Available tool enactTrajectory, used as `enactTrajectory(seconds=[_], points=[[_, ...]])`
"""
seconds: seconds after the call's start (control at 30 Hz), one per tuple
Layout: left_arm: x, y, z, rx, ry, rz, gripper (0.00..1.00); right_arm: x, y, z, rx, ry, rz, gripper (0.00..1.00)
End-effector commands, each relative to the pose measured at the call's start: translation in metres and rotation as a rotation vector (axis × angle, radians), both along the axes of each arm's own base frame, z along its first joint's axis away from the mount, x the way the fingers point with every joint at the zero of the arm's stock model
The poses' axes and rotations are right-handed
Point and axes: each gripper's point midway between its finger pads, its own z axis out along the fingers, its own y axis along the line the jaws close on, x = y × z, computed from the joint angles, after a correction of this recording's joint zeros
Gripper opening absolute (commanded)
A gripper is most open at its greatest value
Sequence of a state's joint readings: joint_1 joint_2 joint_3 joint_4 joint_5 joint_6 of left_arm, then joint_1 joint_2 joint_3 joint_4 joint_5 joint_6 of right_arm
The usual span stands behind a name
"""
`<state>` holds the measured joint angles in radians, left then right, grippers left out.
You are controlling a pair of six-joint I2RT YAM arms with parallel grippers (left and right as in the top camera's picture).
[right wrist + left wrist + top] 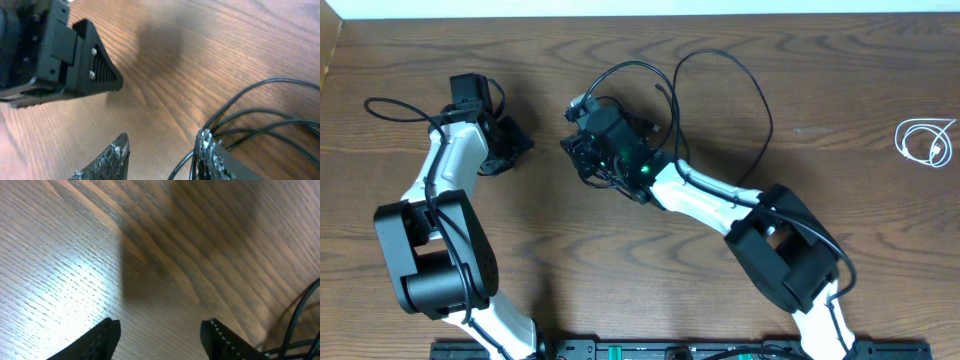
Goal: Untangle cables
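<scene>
Overhead, we see black cables (763, 95) looped beside our right gripper (162, 142), its jaws partly apart and clamping nothing (strands brush its side), left gripper (160, 325) spread wide, empty, white cable (925, 140) coiled far right.

Looped cables (766, 105) centre, coiled cable (926, 141) far right (well apart)

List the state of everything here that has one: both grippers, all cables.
left gripper: open, nothing between its fingers.
right gripper: open, a black strand runs beside one finger, not clamped.
black cables: loose loops, bunched together at the right gripper.
white cable: coiled, lying apart from the others.
</scene>
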<state>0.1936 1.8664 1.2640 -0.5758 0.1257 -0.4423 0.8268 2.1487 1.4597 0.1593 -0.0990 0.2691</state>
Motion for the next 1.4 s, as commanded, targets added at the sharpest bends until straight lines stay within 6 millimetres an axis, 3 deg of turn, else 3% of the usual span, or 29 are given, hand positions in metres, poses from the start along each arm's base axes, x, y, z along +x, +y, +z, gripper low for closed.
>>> enactTrajectory(seconds=[0.0, 0.17, 0.4, 0.47, 0.7, 0.9, 0.97, 1.03, 1.1, 1.37], points=[[-0.005, -0.002, -0.008, -0.013, 0.024, 0.009, 0.58, 0.010, -0.003, -0.035, -0.044, -0.002, -0.033, 0.38], [-0.005, -0.003, -0.008, -0.013, 0.024, 0.009, 0.59, 0.021, -0.006, -0.060, -0.056, -0.022, -0.082, 0.37], [-0.005, -0.003, -0.008, -0.013, 0.023, 0.009, 0.59, 0.024, -0.006, -0.062, -0.027, -0.002, -0.109, 0.36], [-0.005, -0.002, -0.008, -0.013, 0.023, 0.009, 0.60, 0.024, -0.006, -0.063, -0.021, 0.010, -0.116, 0.24], [-0.005, -0.002, -0.008, -0.013, 0.023, 0.009, 0.59, 0.028, -0.010, -0.062, -0.013, 0.013, -0.122, 0.01], [-0.005, -0.002, -0.008, -0.013, 0.021, 0.009, 0.59, 0.033, -0.013, -0.042, 0.113, 0.121, -0.091, 0.01], [-0.005, -0.002, -0.008, -0.013, 0.021, 0.009, 0.59, 0.037, -0.018, -0.039, 0.149, 0.161, -0.100, 0.11], [-0.005, -0.003, -0.008, -0.013, 0.021, 0.009, 0.59, 0.041, -0.024, -0.040, 0.207, 0.249, -0.134, 0.33], [-0.005, -0.003, -0.008, -0.013, 0.021, 0.009, 0.59, 0.042, -0.028, -0.040, 0.230, 0.286, -0.121, 0.46], [-0.005, -0.003, -0.008, -0.014, 0.021, 0.009, 0.59, 0.038, -0.025, -0.036, 0.311, 0.390, -0.110, 0.49]])
